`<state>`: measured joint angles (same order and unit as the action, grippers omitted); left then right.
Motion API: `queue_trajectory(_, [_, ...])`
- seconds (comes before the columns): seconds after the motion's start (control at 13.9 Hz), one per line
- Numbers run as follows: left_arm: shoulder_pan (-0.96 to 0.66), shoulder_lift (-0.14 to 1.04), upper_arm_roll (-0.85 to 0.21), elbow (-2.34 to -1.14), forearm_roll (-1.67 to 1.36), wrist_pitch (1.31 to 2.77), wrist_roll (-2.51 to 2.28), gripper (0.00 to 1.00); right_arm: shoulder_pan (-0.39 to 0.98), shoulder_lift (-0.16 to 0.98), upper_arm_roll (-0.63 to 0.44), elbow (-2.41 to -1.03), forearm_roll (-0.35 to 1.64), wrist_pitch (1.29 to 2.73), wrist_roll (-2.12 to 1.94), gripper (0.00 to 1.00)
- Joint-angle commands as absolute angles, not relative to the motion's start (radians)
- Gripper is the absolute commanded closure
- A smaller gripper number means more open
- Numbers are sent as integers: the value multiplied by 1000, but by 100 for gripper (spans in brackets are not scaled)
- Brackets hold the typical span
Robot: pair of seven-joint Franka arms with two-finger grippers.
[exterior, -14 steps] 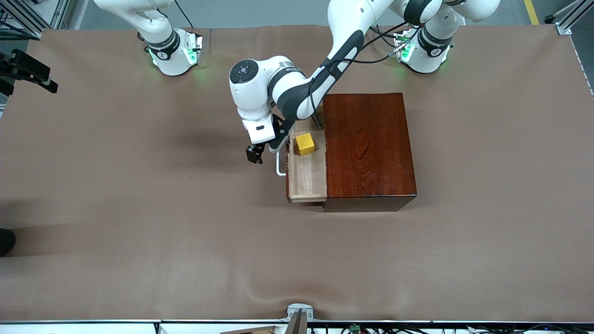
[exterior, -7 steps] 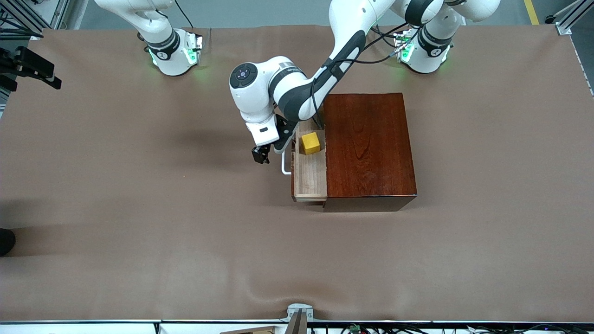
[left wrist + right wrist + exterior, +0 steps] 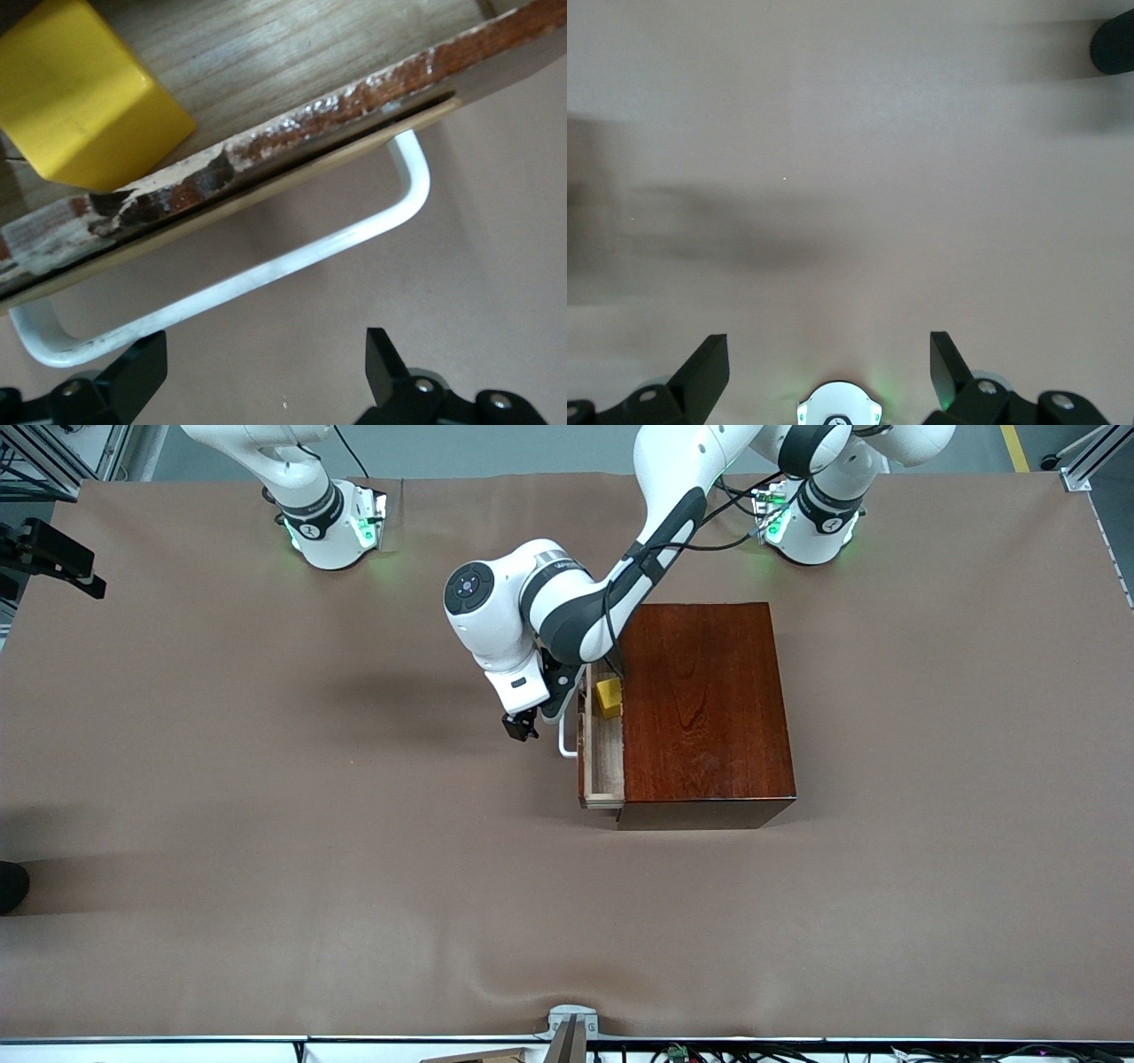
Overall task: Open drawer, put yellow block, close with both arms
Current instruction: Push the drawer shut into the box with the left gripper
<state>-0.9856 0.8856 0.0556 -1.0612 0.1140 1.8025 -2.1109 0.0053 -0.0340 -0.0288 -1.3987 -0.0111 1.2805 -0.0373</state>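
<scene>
Left arm bent low, left pincer (image 3: 521, 727) spread beside handle (image 3: 564, 737) of part-open drawer (image 3: 602, 757); yellow block (image 3: 609, 696) inside. Right pincer (image 3: 828, 372) spread over bare worktop (image 3: 266, 824), waiting.

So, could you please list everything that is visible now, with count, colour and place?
wooden box: one, glossy reddish-brown, on the table, toward the left arm's end.
drawer: one, pale wood, partly pulled out of the box toward the right arm's end.
handle: one, white bar, on the drawer front.
yellow block: one, yellow, in the drawer.
table: one, brown cover.
left claw: one, black, open, at the handle.
right claw: one, black, open, over bare table, waiting.
</scene>
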Motion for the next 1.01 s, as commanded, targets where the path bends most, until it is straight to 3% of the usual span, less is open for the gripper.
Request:
queue_trajectory(0.0, [-983,873,60,-1080,132,1681,-2108,0,-11,-38,-14,-1428,-21,1278,-37,0])
queue_trajectory(0.94, [-919,859,60,-1121,135,1611,-2102,0,-12,-37,-15,-1474,-21,1362,-37,0])
